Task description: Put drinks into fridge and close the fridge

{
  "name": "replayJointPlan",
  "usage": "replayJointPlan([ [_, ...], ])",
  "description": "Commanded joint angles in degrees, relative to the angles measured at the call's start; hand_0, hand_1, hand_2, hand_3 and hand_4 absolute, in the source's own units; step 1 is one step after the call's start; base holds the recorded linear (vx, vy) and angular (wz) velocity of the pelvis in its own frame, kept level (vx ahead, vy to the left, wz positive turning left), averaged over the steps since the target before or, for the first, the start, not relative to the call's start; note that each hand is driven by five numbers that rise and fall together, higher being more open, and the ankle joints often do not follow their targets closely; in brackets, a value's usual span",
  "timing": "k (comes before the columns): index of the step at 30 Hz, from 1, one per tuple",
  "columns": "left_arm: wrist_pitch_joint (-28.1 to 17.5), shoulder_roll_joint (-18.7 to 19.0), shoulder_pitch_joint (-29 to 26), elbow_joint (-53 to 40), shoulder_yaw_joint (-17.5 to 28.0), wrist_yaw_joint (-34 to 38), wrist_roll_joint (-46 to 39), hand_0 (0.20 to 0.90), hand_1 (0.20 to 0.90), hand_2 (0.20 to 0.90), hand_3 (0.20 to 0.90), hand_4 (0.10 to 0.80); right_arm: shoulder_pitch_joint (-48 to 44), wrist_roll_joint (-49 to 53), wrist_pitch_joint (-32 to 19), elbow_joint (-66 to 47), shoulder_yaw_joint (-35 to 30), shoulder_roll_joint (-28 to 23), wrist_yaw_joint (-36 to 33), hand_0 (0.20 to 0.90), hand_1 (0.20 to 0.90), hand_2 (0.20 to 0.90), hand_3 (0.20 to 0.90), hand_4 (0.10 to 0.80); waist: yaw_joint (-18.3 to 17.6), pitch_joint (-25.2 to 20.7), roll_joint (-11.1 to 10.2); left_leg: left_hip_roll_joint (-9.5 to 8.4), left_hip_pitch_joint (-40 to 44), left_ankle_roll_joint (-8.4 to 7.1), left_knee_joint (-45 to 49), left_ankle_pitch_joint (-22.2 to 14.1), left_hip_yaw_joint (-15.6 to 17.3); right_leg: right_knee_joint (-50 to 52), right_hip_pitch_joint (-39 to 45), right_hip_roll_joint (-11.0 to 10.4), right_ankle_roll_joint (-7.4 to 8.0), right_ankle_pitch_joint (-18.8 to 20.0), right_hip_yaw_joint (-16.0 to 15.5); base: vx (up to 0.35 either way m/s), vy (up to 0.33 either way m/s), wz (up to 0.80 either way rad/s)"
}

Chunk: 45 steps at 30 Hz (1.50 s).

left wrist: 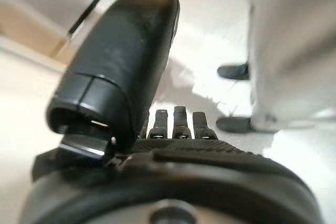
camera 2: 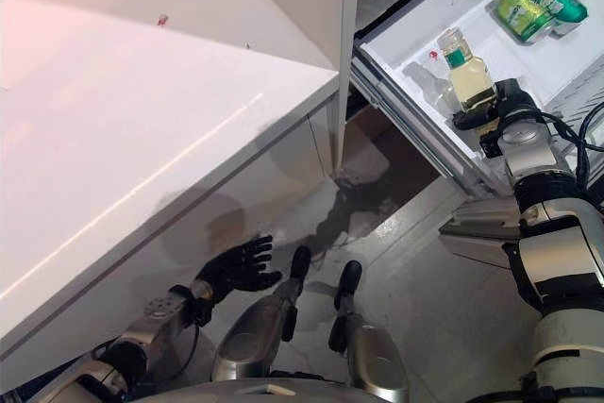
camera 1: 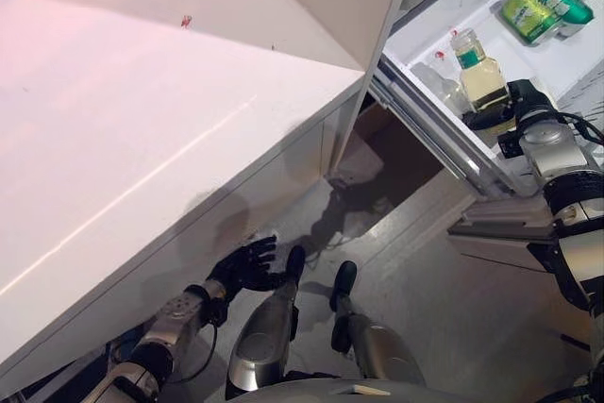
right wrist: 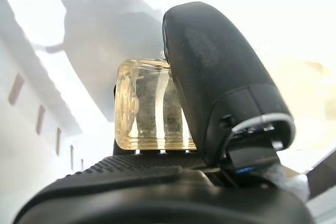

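My right hand (camera 1: 510,112) is shut on a bottle of pale yellow drink with a green label (camera 1: 479,71) and holds it tilted over inside the open fridge (camera 1: 429,40). In the right wrist view the thumb (right wrist: 220,87) and fingers wrap the bottle (right wrist: 142,103). Green cans (camera 1: 540,2) lie on the fridge shelf further in. The held bottle's shadow lies beside it. My left hand (camera 1: 247,266) hangs low beside the white counter (camera 1: 142,139), fingers spread and empty; it also shows in the left wrist view (left wrist: 178,124).
The white counter fills the left half, its corner close to the fridge opening. The fridge's lower frame and door edge (camera 1: 453,153) run diagonally below my right hand. Grey floor (camera 1: 444,309) lies beneath. My own feet (left wrist: 236,72) show in the left wrist view.
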Motion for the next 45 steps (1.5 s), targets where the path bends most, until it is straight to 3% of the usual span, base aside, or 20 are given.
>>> replayJointPlan([
  [1,-2.27,-2.06,1.93,0.57,-0.06,-0.12,0.59,0.9,0.9,0.9,0.9,0.8,-4.92,-2.59,-2.15,-2.56,1.71,-5.03,0.21,0.3,0.3,0.3,0.2,0.1,0.45,-1.98,0.37,2.74,-4.32,-1.96,3.56,-2.51,4.66,8.32,-5.5,-0.74,2.61,-3.58,0.42,-0.025,0.031,-0.01],
  [4,-1.7,-2.05,2.1,1.22,1.42,0.69,0.94,0.9,0.9,0.9,0.9,0.8,-5.15,-4.75,-2.11,-3.23,2.5,-5.59,1.51,0.3,0.3,0.3,0.2,0.1,0.74,-1.39,0.48,2.46,-4.54,-1.86,3.79,-2.63,5.0,8.7,-5.76,-1.0,2.74,-3.62,0.19,-0.029,0.031,-0.02],
  [5,-1.42,-1.93,2.14,1.2,1.87,0.79,1.12,0.9,0.9,0.9,0.9,0.8,-5.11,-5.82,-1.36,-3.49,2.88,-5.89,2.55,0.446,0.446,0.446,0.37,0.27,0.8,-1.28,0.45,2.37,-4.6,-1.81,3.94,-2.68,5.07,8.86,-5.85,-1.09,2.77,-3.61,0.08,0.0,0.0,0.0],
  [6,-1.29,-1.83,2.25,1.29,2.33,0.68,1.29,0.9,0.9,0.9,0.9,0.8,-5.1,-7.26,-0.81,-3.69,3.42,-6.3,3.91,0.827,0.827,0.827,0.815,0.715,0.89,-1.26,0.4,2.28,-4.47,-1.76,3.93,-2.76,5.15,8.81,-5.71,-1.19,2.84,-3.58,-0.02,0.0,0.0,0.0],
  [7,-0.97,-1.67,2.29,1.03,2.54,0.65,1.16,0.9,0.9,0.9,0.9,0.8,-5.23,-9.16,-0.74,-3.79,3.91,-6.63,5.24,0.9,0.9,0.9,0.9,0.8,0.95,-1.24,0.34,2.21,-4.43,-1.73,3.98,-2.81,5.17,8.82,-5.66,-1.24,2.86,-3.59,-0.07,0.0,0.0,0.0],
  [18,0.81,-0.21,3.07,-0.89,4.33,0.03,3.26,0.9,0.9,0.9,0.9,0.8,-6.83,-14.73,4.06,-3.73,7.92,-10.88,21.72,0.9,0.9,0.9,0.9,0.8,1.61,-2.92,-1.91,1.82,-1.5,-1.67,2.69,-3.06,5.49,7.74,-2.73,-1.45,3.28,-3.42,-0.15,0.003,0.002,0.0],
  [26,1.5,-0.22,4.88,-0.35,5.09,0.15,5.36,0.9,0.9,0.9,0.9,0.8,-6.79,-11.72,3.16,-3.28,6.99,-11.82,24.93,0.9,0.9,0.9,0.9,0.8,1.78,-5.46,-3.13,1.67,1.63,-1.5,1.2,-3.33,5.85,6.68,0.03,-1.43,3.64,-3.32,0.27,0.018,0.034,0.0],
  [33,2.35,-1.24,6.88,3.13,7.79,1.35,7.74,0.9,0.9,0.9,0.9,0.8,-3.02,7.41,-1.17,-16.69,-0.97,-14.1,13.7,0.9,0.9,0.9,0.9,0.8,-0.27,-9.44,-4.48,1.69,5.25,-1.49,-0.4,-3.84,7.06,6.15,2.79,-1.41,4.11,-3.71,1.05,0.023,0.066,-0.05],
  [39,1.53,-3.9,8.88,9.83,10.81,2.37,9.58,0.9,0.9,0.9,0.9,0.8,12.75,21.04,-9.15,-34.4,-22.69,-13.37,0.19,0.9,0.9,0.9,0.9,0.8,-4.03,-14.63,-5.15,1.13,8.53,-0.79,-0.39,-5.76,8.7,6.35,5.1,-1.74,4.69,-4.59,3.03,0.033,0.095,-0.06],
  [45,2.11,-5.91,9.05,12.94,11.41,2.84,10.31,0.9,0.9,0.9,0.9,0.8,23.85,26.35,-12.96,-38.91,-33.21,-7.45,-6.76,0.9,0.9,0.9,0.9,0.8,-6.21,-18.28,-4.82,0.59,11.19,0.09,0.4,-7.96,10.3,6.18,6.95,-2.08,5.21,-4.96,5.51,0.054,0.086,-0.25],
])
